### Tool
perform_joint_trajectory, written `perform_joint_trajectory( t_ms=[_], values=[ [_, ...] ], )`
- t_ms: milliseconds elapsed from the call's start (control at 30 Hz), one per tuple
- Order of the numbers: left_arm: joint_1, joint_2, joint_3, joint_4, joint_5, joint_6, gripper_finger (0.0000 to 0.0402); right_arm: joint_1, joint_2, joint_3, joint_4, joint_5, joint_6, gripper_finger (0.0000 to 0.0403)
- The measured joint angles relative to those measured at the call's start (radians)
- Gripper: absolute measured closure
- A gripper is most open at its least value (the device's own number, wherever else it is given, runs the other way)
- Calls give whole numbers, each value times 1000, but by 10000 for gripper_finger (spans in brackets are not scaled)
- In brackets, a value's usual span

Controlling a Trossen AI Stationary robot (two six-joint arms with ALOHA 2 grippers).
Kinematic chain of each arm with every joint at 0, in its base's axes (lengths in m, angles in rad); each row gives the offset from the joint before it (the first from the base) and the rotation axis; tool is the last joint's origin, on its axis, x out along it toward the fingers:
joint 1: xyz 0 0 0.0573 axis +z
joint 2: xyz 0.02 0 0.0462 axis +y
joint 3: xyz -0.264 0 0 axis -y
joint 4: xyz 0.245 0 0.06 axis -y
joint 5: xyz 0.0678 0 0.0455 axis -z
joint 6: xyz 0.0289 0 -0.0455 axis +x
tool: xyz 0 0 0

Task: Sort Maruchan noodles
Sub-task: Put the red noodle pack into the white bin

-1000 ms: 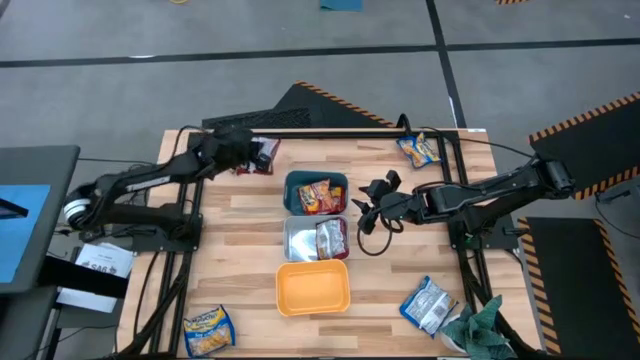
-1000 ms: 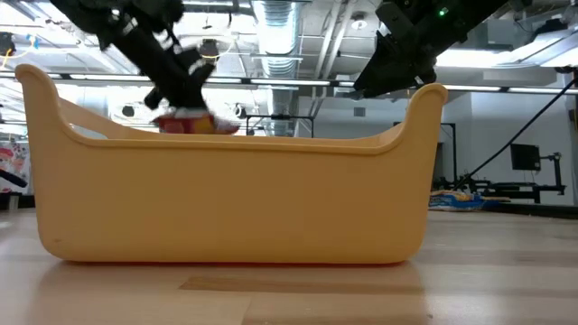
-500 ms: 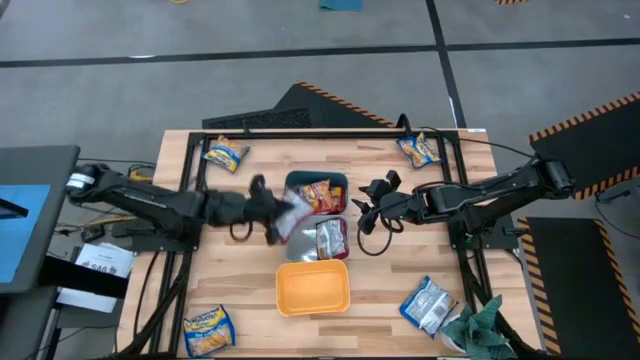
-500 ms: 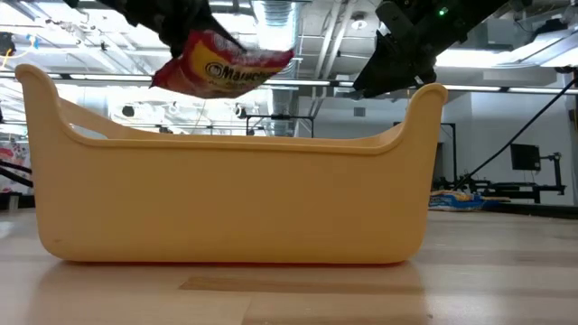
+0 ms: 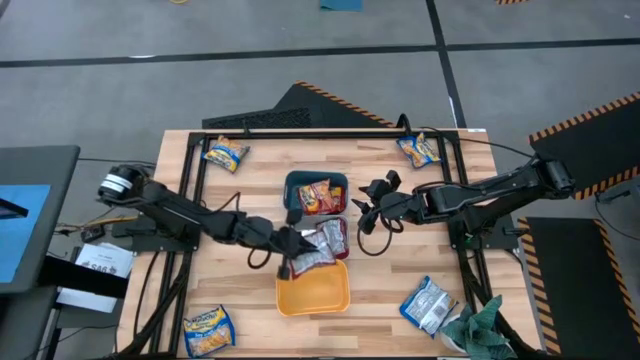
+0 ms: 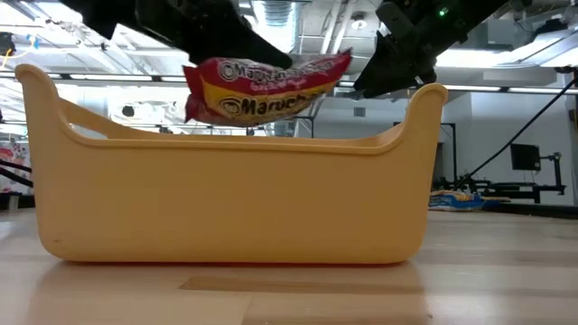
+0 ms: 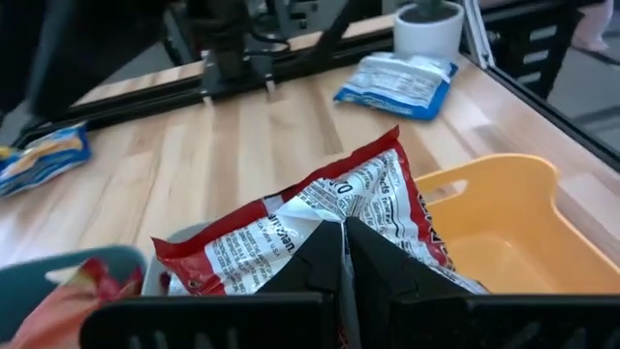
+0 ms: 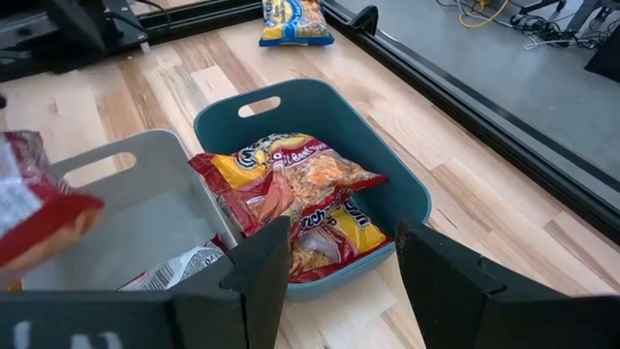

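My left gripper [image 5: 287,245] is shut on a Maruchan packet [image 5: 316,254], silver-white with print on its upper face [image 7: 310,218] and red with yellow on its under face [image 6: 266,86]. It hangs over the white bin's near edge [image 5: 318,236] and the orange bin's far end [image 5: 313,290]. The teal bin [image 5: 316,193] holds red-orange packets [image 8: 291,199]. My right gripper [image 5: 366,212] is open and empty, right of the teal and white bins. Its fingers [image 8: 257,276] stand apart in the right wrist view. My left gripper pinches the packet between its two fingers [image 7: 334,257], at the middle of the packet's edge nearest the wrist [image 7: 339,225]. The fingers come from the table's left, roughly level. The packet sticks out past them, lifted clear, above the orange bin's rim [image 6: 226,144].
Loose yellow packets lie at the far left [image 5: 225,154], far right [image 5: 418,149] and near left [image 5: 208,330]. A blue-white packet [image 5: 428,303] and the green rag [image 5: 482,325] lie at the near right. Bare wood lies left and right of the bins.
My left gripper has carried the packet from the table's far left toward the right and near edge, past the teal bin, to above the white and orange bins. The packet has stayed lifted clear. The yellow packet at the far left has come into view.
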Motion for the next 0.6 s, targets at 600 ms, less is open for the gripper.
perform_joint_trajectory(
  t_ms=[600],
  values=[
    [-1,23,66,-192,-261,63,399,2,0,0,-15,0,-1,193]
  ],
)
